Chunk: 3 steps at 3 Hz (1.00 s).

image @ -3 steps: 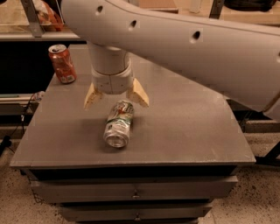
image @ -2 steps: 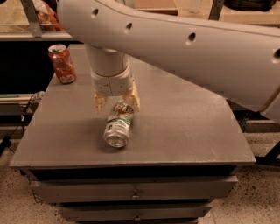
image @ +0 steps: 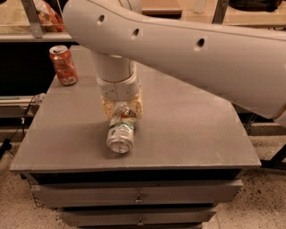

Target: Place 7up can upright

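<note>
The 7up can [image: 120, 132], silvery with green label markings, lies on its side on the grey table [image: 187, 129], its end facing the front edge. My gripper [image: 122, 109] is down over the can's far end. Its cream fingers [image: 107, 107] stand on either side of that end and are closed against it. The big white arm [image: 187, 49] crosses the top of the view and hides the table's back middle.
An orange soda can [image: 63, 65] stands upright at the table's back left corner. Drawers [image: 138, 197] sit below the table's front edge. A shelf with a bag [image: 44, 13] is behind at the left.
My gripper has come down over the can's far end and its fingers have drawn in from wide open to closed on the can. The can still lies on its side.
</note>
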Available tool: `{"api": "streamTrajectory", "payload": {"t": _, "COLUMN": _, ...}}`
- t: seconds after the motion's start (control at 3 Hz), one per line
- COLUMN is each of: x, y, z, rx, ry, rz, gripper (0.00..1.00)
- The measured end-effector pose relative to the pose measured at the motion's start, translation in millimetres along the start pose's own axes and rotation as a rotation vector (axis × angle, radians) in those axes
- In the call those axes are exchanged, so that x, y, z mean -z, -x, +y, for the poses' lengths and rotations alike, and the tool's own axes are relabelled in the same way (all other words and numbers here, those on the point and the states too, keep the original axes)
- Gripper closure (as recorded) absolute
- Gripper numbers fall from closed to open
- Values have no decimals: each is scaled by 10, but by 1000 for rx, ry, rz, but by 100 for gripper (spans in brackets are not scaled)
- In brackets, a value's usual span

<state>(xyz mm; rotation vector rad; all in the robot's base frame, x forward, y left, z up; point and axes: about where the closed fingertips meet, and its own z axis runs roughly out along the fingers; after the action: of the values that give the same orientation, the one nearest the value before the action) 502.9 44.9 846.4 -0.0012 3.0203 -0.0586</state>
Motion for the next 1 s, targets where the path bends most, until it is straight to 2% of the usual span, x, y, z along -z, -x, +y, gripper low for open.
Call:
{"api": "streamTrajectory", "payload": {"t": 0.33, "x": 229, "y": 115, "z": -181, "rx": 13, "ry": 10, "rz": -91, "gripper": 100}}
{"api": "streamTrajectory", "payload": {"t": 0.67, "x": 672, "y": 295, "z": -491, "rx": 92, "ry": 46, "rz": -276, "gripper": 100}}
{"api": "streamTrajectory", "payload": {"t": 1.0, "x": 950, "y": 364, "z": -850, "rx": 168, "ry": 96, "rz": -429, "gripper": 100}}
